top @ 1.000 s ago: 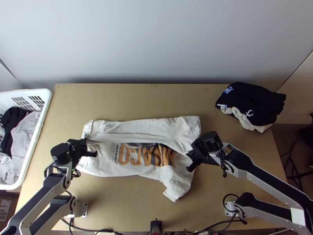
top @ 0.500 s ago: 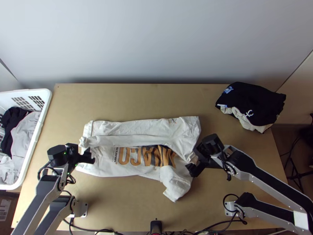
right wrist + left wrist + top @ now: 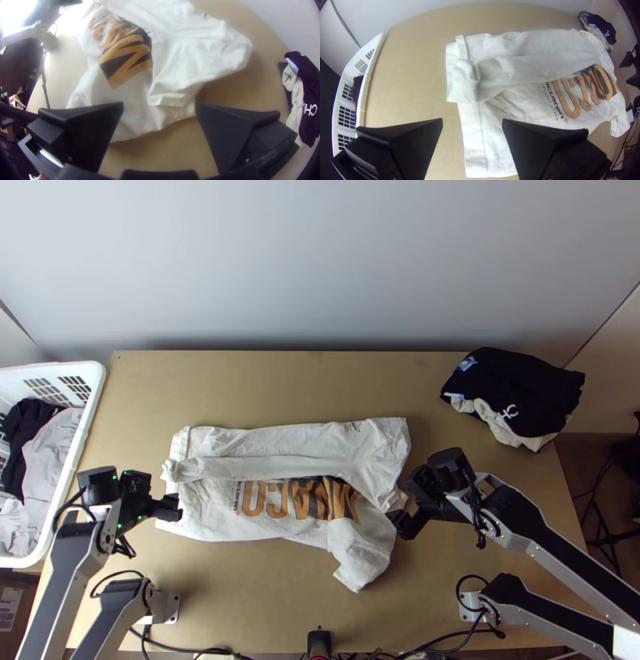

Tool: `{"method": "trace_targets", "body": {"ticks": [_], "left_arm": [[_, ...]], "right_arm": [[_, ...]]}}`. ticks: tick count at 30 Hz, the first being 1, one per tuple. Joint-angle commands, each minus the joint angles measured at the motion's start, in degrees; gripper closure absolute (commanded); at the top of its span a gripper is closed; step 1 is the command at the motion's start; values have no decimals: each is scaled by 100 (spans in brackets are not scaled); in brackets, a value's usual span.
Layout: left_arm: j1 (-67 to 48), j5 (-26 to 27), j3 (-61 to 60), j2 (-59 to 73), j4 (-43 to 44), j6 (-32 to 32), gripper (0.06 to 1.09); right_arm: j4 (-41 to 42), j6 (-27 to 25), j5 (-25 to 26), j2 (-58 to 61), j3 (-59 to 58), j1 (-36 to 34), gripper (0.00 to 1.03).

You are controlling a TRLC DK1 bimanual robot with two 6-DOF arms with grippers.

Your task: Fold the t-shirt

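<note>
White printed t-shirt (image 3: 232, 524), partly folded: left gripper (image 3: 472, 120), right gripper (image 3: 159, 104), both wide open, empty, draw outward from shirt; fold seems set.

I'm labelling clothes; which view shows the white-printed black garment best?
The top view: the black garment lies there unobstructed. The left wrist view shows it small, distant; the right wrist view, at its edge.

The t-shirt (image 3: 280, 434) is creased matt cloth, the counter (image 3: 280, 388) smooth wood, the basket (image 3: 92, 412) at nine o'clock smooth plastic; the fingers (image 3: 416, 143) look matt, finely textured.
</note>
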Motion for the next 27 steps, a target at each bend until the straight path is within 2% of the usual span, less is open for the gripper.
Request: {"method": "trace_targets", "body": {"ticks": [1,7,16,19,27], "left_arm": [[192,203,528,890,-866,526,14],[192,229,801,1654,-1771,852,13],[324,133,889,1786,-1718,1010,14],[333,115,906,2023,-1709,1019,21],[307,115,933,2612,-1683,1036,48]], "right_arm": [[-49,-145,-2,26,20,-37,3],[-22,-233,-2,193,81,-37,3],[-40,-294,-2,264,187,-37,3],[-66,-321,-2,264,222,-37,3],[-312,-532,-2,264,521,-37,3]]}}
